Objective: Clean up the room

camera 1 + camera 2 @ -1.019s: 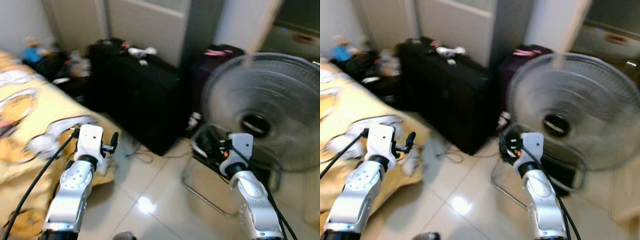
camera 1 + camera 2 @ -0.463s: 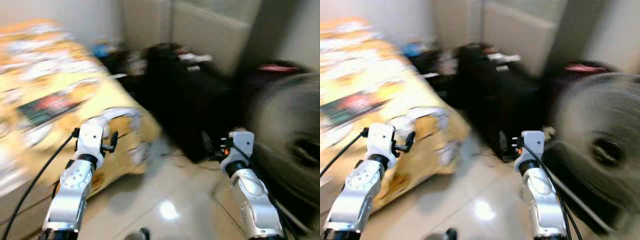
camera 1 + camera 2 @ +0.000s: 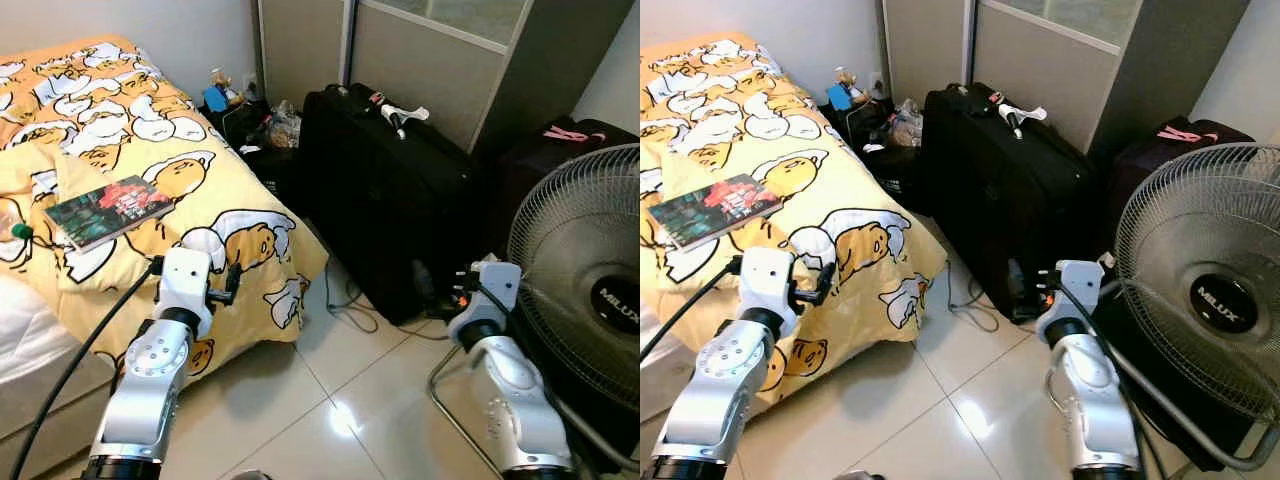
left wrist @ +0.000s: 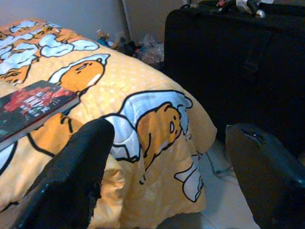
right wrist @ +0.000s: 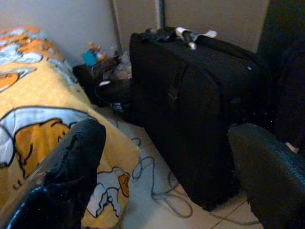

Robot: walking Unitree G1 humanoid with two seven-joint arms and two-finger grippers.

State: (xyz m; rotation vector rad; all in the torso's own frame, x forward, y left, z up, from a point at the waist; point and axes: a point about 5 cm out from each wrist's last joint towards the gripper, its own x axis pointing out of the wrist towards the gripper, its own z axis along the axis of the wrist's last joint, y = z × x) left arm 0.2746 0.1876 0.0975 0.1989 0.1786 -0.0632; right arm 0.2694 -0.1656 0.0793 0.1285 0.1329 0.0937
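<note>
Now both arms reach forward over a tiled floor (image 3: 300, 400), low in the frame. The left hand (image 4: 167, 176) hovers in the lower left just beside the bed's (image 3: 60, 350) hanging corner, its fingers (image 4: 71, 176) spread wide apart and empty. The right hand (image 5: 171, 176) hovers in the lower right, near the foot of a black suitcase (image 3: 385, 210) and just beside a fan (image 3: 590, 290); its fingers (image 5: 71, 167) are also wide apart and hold nothing.

A yellow duvet (image 3: 170, 190) with a cartoon egg print covers the bed across the upper left of the frame. A book (image 3: 108, 208) with a dark red cover lies flat on it, at the left, well apart from the left hand. A small green thing (image 3: 20, 231) sits at the left edge beside the book; what it is cannot be told.

Upright in the upper middle stands the suitcase, before a sliding door (image 3: 440, 60), with a white tag (image 3: 405, 113) on its top. Clutter (image 3: 250, 115) is piled in the corner between bed and suitcase. A cable (image 3: 350, 305) trails on the floor by the suitcase's foot. Behind the fan, at the upper right, stands a darker bag (image 3: 555, 150) with a pink strap (image 3: 568, 133).
</note>
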